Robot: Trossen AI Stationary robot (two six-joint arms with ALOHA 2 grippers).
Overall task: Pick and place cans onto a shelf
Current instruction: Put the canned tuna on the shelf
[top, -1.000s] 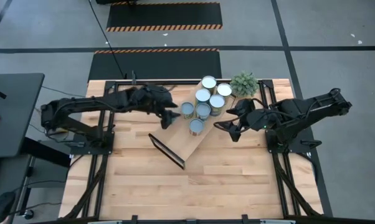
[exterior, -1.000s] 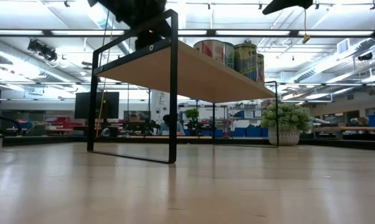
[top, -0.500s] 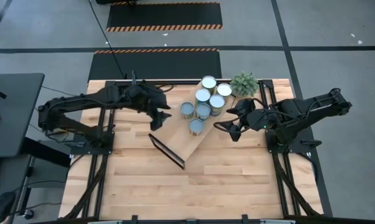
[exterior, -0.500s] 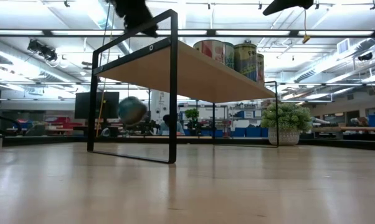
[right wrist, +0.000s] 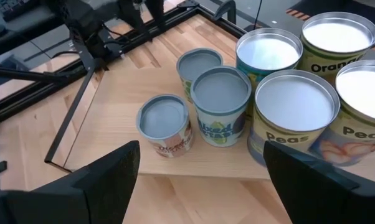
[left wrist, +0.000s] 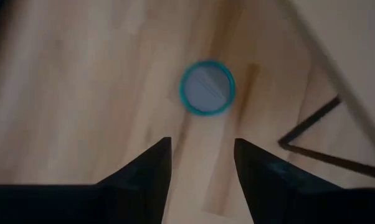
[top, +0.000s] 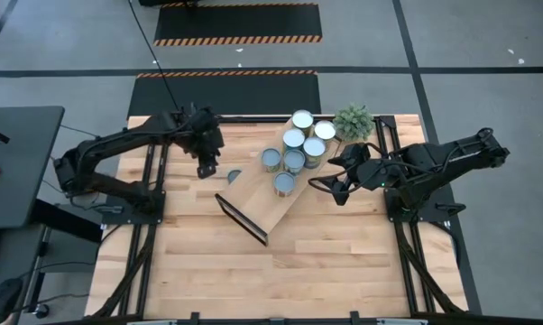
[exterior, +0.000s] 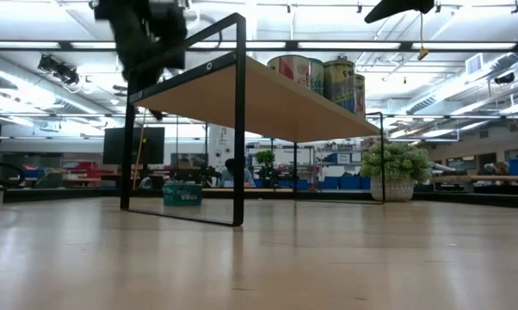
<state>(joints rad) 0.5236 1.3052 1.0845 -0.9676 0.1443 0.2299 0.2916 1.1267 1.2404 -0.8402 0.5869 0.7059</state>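
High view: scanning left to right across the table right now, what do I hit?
left gripper → fallen can on the tabletop → shelf carrying cans → right gripper

Seven cans (top: 294,161) stood upright, clustered at the shelf's (top: 253,200) far end; an eighth, teal-rimmed can (top: 234,176) sat upright on the desk just beside the shelf's left edge.

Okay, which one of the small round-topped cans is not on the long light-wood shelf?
The teal-rimmed can standing on the slatted tabletop below the left gripper; the other seven sit grouped on the shelf.
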